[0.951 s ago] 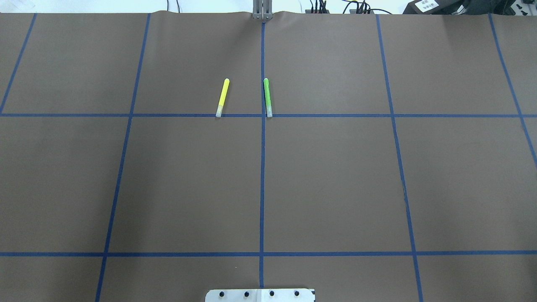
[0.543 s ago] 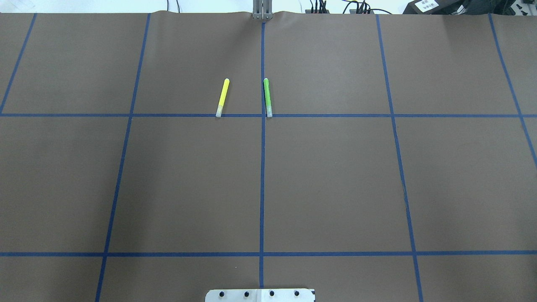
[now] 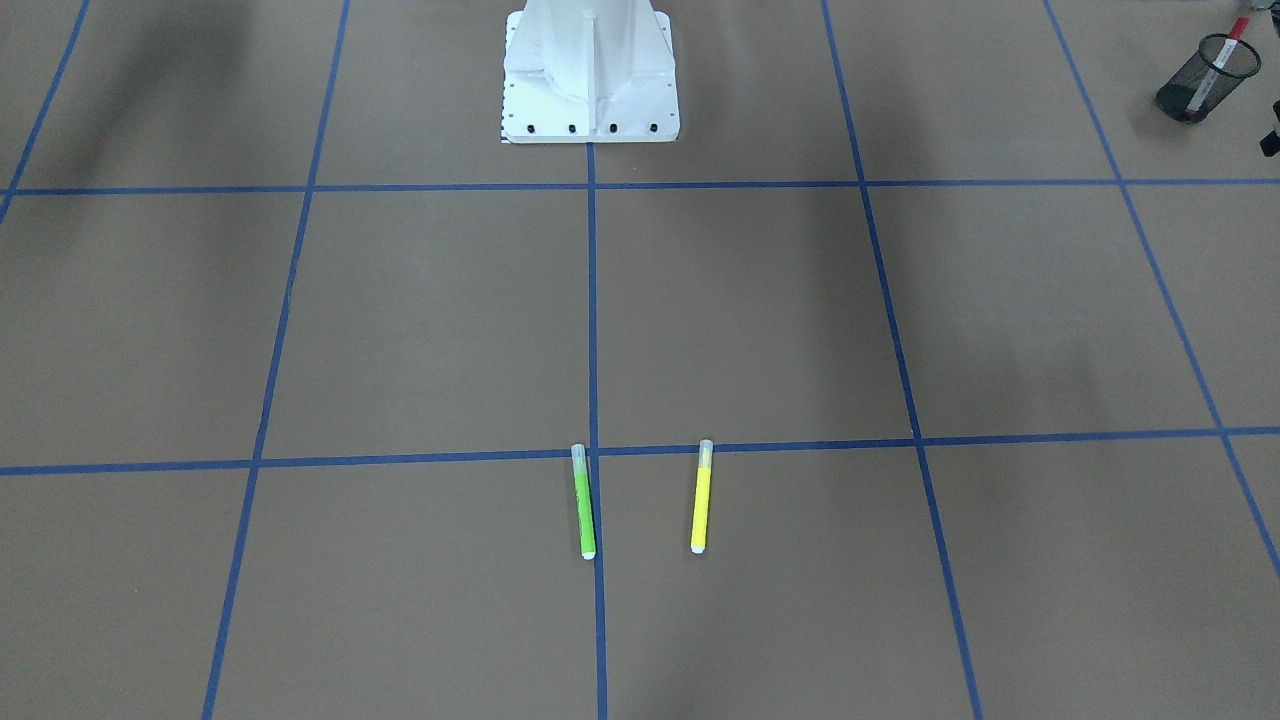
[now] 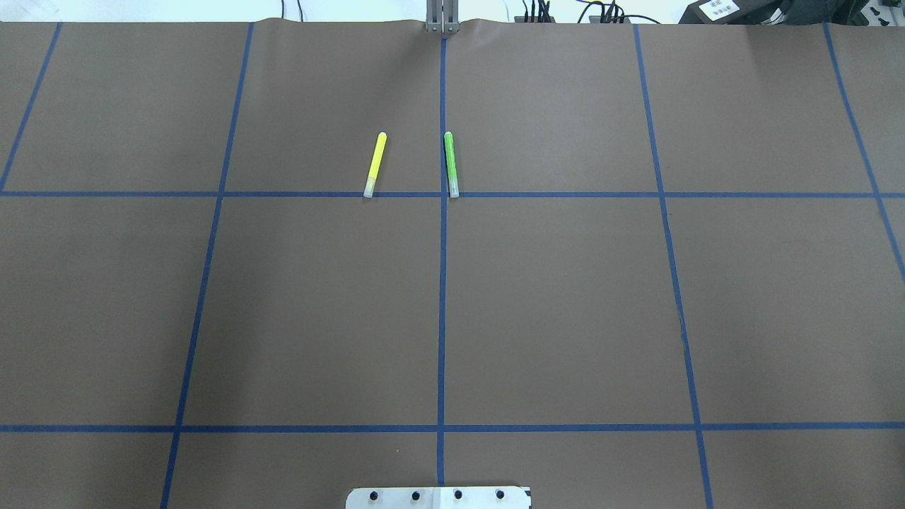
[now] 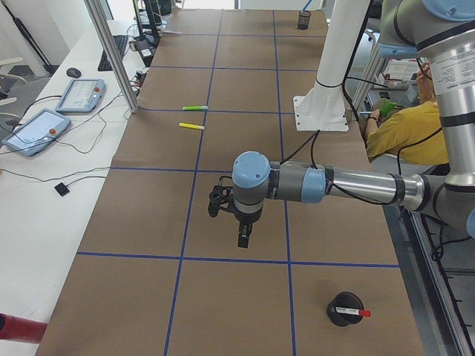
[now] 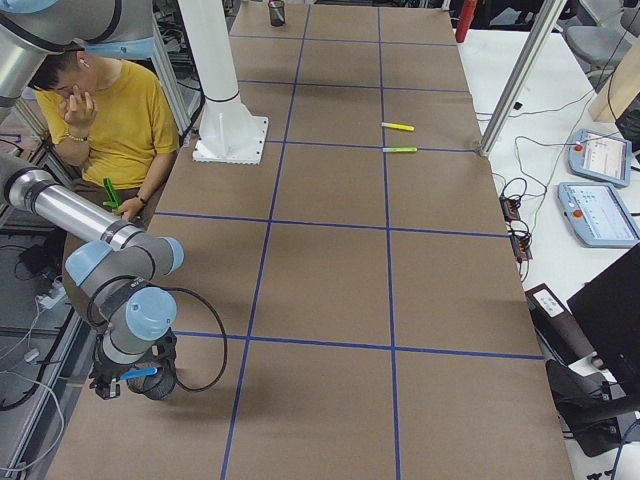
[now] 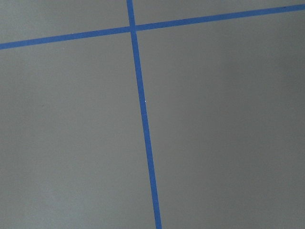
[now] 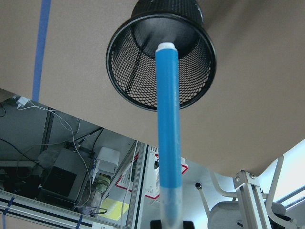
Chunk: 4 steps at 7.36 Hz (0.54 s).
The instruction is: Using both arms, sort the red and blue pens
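Note:
The blue pen (image 8: 168, 124) is held in my right gripper (image 8: 170, 223), which is shut on its clear-capped end. Its far tip hangs at the mouth of a black mesh cup (image 8: 125, 71). In the exterior right view the same gripper (image 6: 122, 383) holds the blue pen (image 6: 140, 373) beside that cup (image 6: 162, 386) at the table's near corner. The red pen (image 5: 351, 311) lies inside another mesh cup (image 5: 340, 317), also seen from the front as the red pen (image 3: 1238, 28) in its cup (image 3: 1176, 97). My left gripper (image 5: 243, 236) hangs over bare table; it is wide open.
A green marker (image 4: 450, 164) and a yellow marker (image 4: 375, 164) lie side by side near the table's far middle, on blue tape grid lines. The white robot base (image 3: 590, 70) stands at the near edge. A person in yellow (image 6: 105, 120) sits behind the robot.

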{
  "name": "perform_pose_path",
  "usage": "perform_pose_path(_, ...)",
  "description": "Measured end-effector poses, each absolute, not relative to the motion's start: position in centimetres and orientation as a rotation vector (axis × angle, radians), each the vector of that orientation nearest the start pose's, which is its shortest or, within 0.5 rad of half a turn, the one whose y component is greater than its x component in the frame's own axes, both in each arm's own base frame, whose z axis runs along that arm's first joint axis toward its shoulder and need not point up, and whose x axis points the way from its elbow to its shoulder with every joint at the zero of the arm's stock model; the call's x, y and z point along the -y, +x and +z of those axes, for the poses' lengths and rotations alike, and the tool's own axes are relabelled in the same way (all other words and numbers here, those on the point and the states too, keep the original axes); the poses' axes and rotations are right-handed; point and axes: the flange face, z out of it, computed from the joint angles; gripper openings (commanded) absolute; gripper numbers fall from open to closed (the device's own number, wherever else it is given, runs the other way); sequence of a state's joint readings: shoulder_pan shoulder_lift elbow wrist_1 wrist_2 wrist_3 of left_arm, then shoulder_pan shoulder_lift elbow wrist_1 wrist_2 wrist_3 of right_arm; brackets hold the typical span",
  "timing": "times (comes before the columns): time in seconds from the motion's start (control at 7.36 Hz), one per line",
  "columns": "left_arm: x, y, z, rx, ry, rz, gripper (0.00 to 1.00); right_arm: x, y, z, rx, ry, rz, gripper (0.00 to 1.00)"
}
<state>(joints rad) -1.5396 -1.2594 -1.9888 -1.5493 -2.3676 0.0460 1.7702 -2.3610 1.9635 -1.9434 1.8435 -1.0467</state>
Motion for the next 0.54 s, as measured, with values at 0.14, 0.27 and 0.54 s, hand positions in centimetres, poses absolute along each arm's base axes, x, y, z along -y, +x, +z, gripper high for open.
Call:
perform_pose_path(0.14,36.67,-5.08,58.60,-0.797,0.087,0.107,1.00,4.21,11.69,75.16,0.673,-0.480,-0.694,0.50)
perform_pose_path(0.27,36.68,-5.08,58.58,-0.797,0.087,0.107,1.00,4.21,11.66,75.16,0.676,-0.479,-0.692,0.53)
perform_pose_path(0.54,36.68,-5.09,58.59,-0.796,0.087,0.107,1.00,4.25,11.65,75.14,0.677,-0.476,-0.692,0.77)
